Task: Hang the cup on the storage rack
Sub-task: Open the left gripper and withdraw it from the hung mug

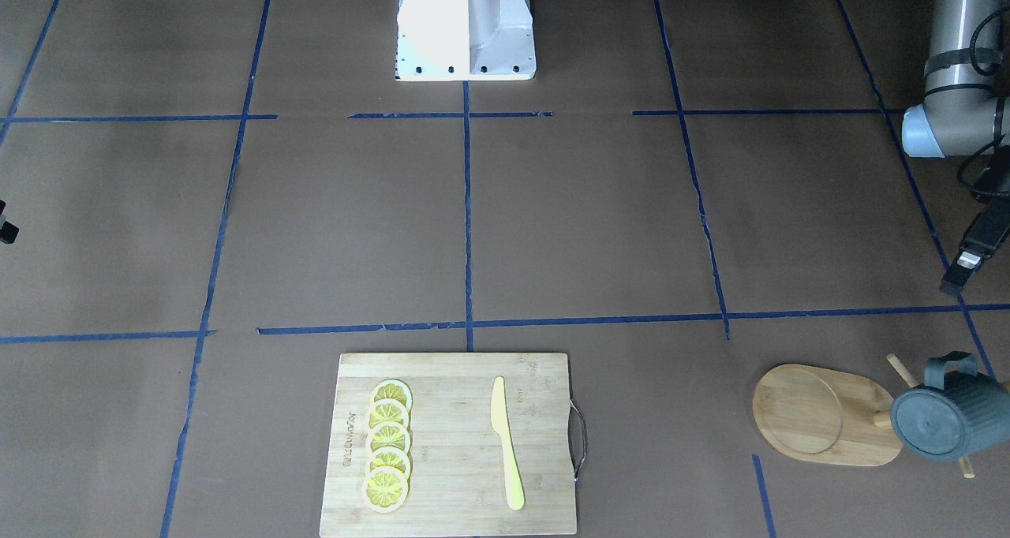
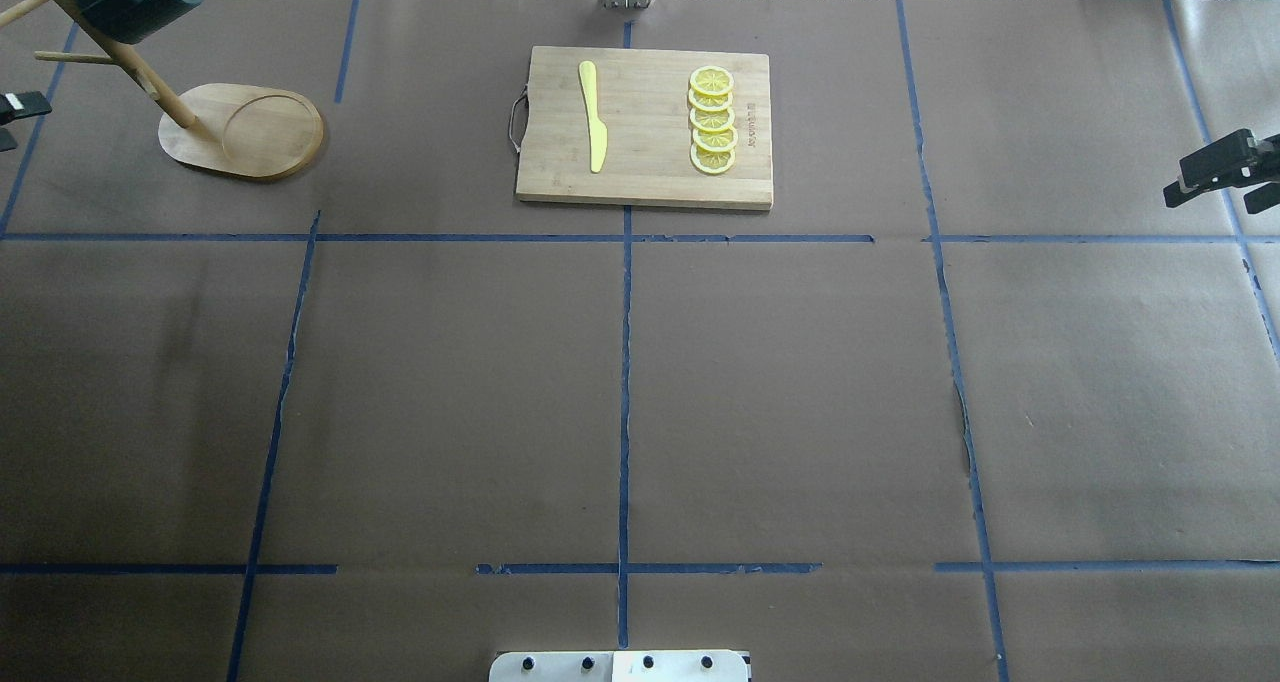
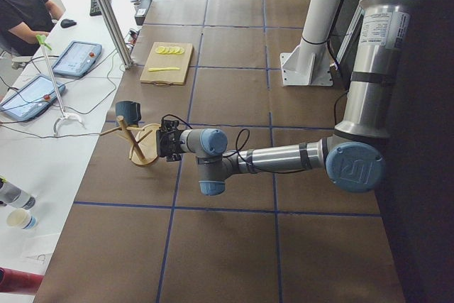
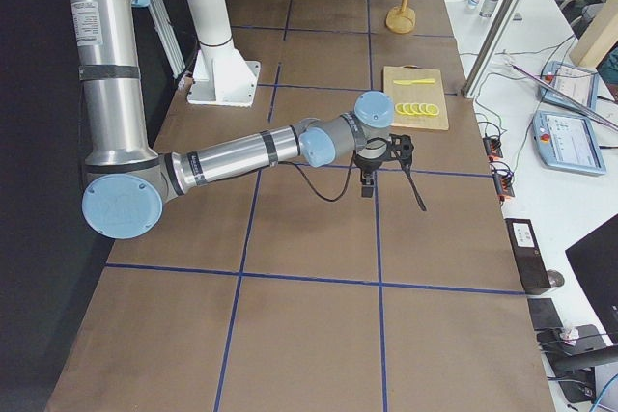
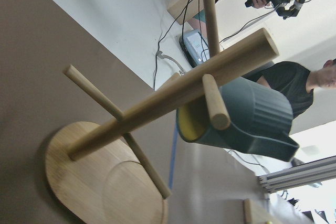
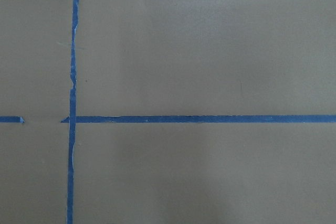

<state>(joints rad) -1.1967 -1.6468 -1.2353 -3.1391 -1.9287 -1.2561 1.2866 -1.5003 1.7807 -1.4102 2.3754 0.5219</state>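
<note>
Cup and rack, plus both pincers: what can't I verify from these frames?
- How the cup sits on the rack: its body covers the handle in the overhead view, and a peg crosses the cup in the left wrist view.
- Left pincer: cut off by the front view's right edge; open in the left view.
- Right pincer: cut off by the overhead view's right edge; its wrist view shows only table.
- Cutting board print: too small to read.

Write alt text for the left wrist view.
A dark ribbed cup with a yellow inside hangs near the top of a bamboo storage rack, seen tilted. The rack's oval base sits lower left on the brown table; a person is behind.
</note>
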